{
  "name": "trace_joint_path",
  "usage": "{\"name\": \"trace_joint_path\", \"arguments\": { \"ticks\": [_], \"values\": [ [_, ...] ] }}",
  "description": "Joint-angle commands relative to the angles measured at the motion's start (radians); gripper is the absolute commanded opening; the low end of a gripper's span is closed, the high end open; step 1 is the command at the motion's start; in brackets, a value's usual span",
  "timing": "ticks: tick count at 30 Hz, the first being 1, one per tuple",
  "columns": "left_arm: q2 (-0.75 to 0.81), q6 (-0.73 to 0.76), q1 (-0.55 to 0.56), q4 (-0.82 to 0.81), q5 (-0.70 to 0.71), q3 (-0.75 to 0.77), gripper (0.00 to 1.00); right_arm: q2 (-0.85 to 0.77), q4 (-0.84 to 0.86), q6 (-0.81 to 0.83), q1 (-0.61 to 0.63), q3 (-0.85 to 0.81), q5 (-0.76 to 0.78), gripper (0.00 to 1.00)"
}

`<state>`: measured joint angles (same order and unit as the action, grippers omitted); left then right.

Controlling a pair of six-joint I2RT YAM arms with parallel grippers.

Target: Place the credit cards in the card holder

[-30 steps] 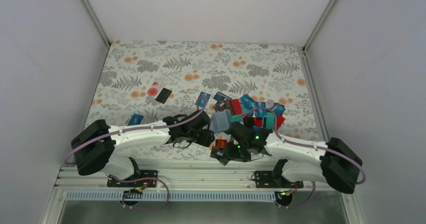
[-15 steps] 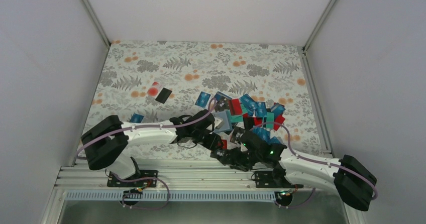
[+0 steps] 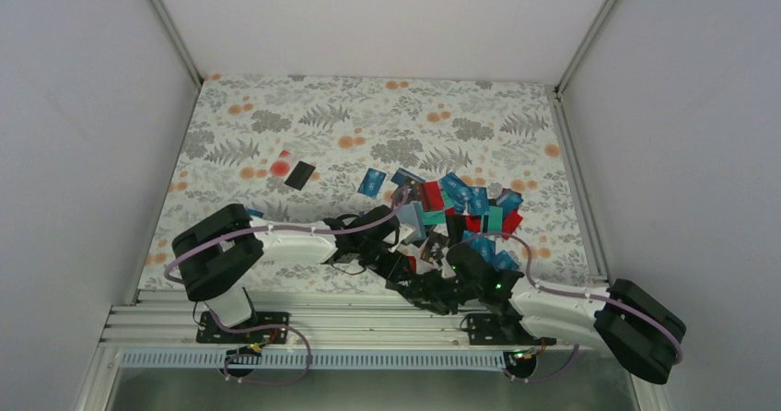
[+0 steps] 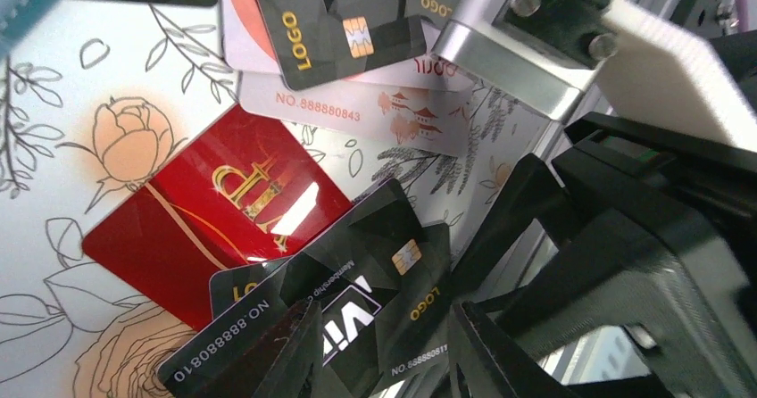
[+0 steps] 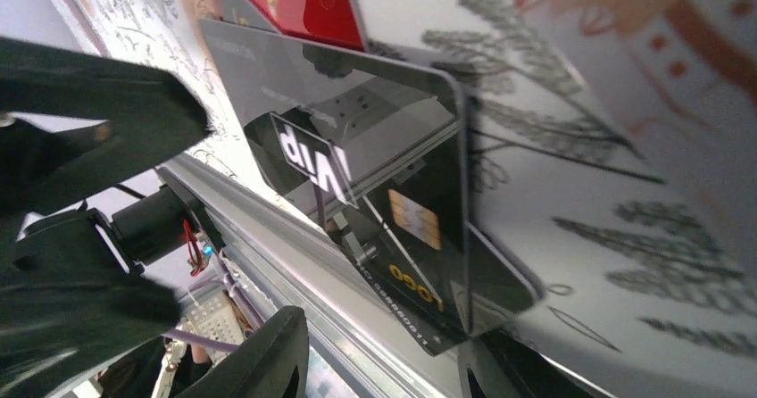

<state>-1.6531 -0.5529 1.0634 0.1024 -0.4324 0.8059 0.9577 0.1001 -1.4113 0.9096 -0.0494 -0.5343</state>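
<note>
Right now left gripper [image 4: 384,367] and right gripper [image 5: 384,371] are both sitting jaws-spread over one black VIP card [image 4: 353,269], just nearside of the card holder [image 3: 411,219]; credit cards [image 3: 472,210] lying heaped to its right, black card overlapping the red one

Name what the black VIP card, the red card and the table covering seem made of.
Black VIP card: probably glossy plastic; faceted sheen, chip. Red card: glossy plastic; glare stripe, gold print. Table covering: matte printed sheet, vinyl or cloth unclear.
</note>
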Motion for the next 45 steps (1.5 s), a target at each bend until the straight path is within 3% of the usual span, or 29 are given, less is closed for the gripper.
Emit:
{"name": "trace_joint_path", "arguments": {
  "ticks": [1,9,15,26,36,45],
  "values": [
    [-0.034,0.016,0.005,-0.038,-0.040,0.001,0.36,0.071,0.095,-0.026,-0.002,0.037,-0.066,0.43],
    [-0.065,-0.005,0.005,-0.073,-0.036,-0.035,0.35,0.164,0.180,-0.017,-0.005,0.045,-0.092,0.33],
    [-0.083,-0.035,0.005,-0.120,-0.046,-0.072,0.35,0.130,0.200,-0.023,-0.020,0.067,-0.076,0.22],
    [-0.078,-0.085,0.001,-0.182,-0.072,-0.099,0.35,-0.110,0.072,-0.021,-0.079,0.076,-0.007,0.21],
    [-0.009,-0.117,-0.017,-0.185,-0.059,-0.101,0.35,-0.147,0.017,-0.013,-0.097,0.060,0.000,0.21],
    [-0.053,-0.169,-0.052,-0.298,-0.107,-0.154,0.34,-0.118,0.098,-0.004,-0.133,0.041,0.013,0.16]
  ]
}}
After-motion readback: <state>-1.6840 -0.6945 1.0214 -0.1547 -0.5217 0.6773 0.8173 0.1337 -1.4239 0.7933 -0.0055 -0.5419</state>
